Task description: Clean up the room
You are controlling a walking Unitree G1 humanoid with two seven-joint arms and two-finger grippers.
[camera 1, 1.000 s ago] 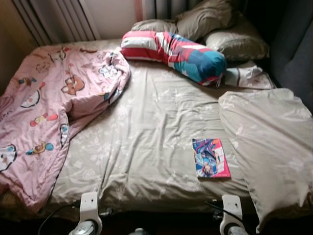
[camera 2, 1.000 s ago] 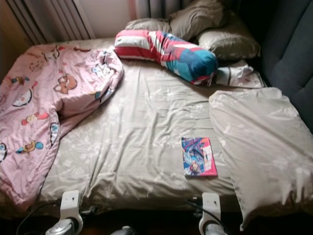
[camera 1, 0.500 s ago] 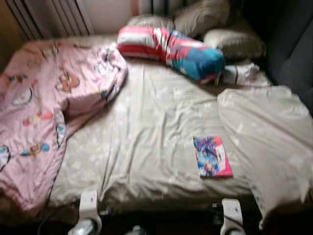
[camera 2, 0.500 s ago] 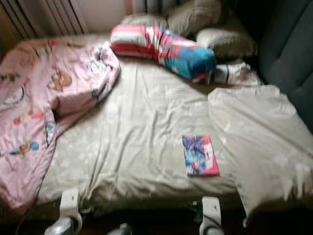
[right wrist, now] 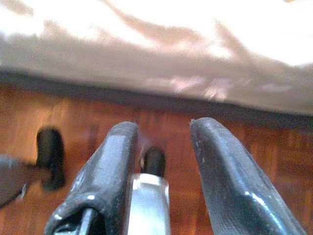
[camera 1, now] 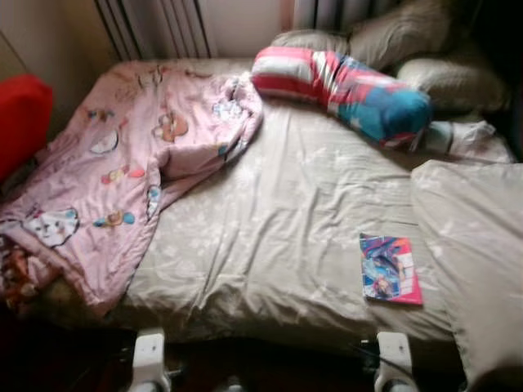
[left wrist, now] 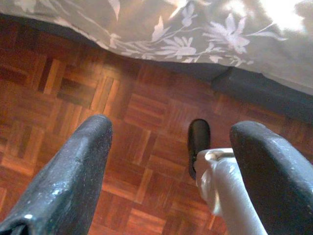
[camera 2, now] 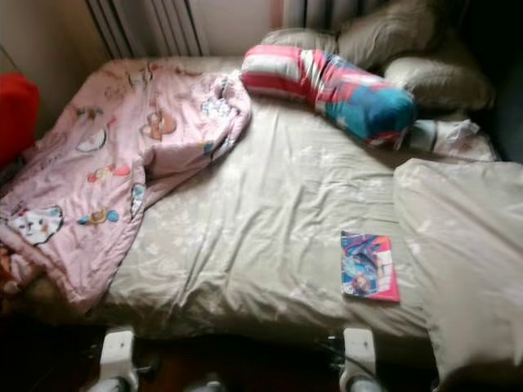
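A bed [camera 1: 270,212] with a beige flowered sheet lies before me. A pink cartoon quilt [camera 1: 122,171] is crumpled over its left half and hangs off the near left corner. A colourful book [camera 1: 390,268] lies flat near the foot edge on the right. A striped red, white and blue bolster [camera 1: 343,86] lies across the head end. Both arms hang low at the bed's foot, their white wrists [camera 1: 149,359] at the bottom edge. My left gripper [left wrist: 173,132] is open over the parquet floor [left wrist: 58,83]. My right gripper [right wrist: 164,128] is open, also holding nothing.
Beige pillows [camera 1: 425,49] are stacked at the head end. A large beige pillow or folded cover [camera 1: 478,245] lies along the bed's right side. A red object [camera 1: 20,118] stands left of the bed. Curtains [camera 1: 155,28] hang behind. My own leg and foot [left wrist: 215,181] are below the left gripper.
The camera has swung left, so the bed now sits further right in the picture and the red object has come into view. Nothing on the bed has moved.
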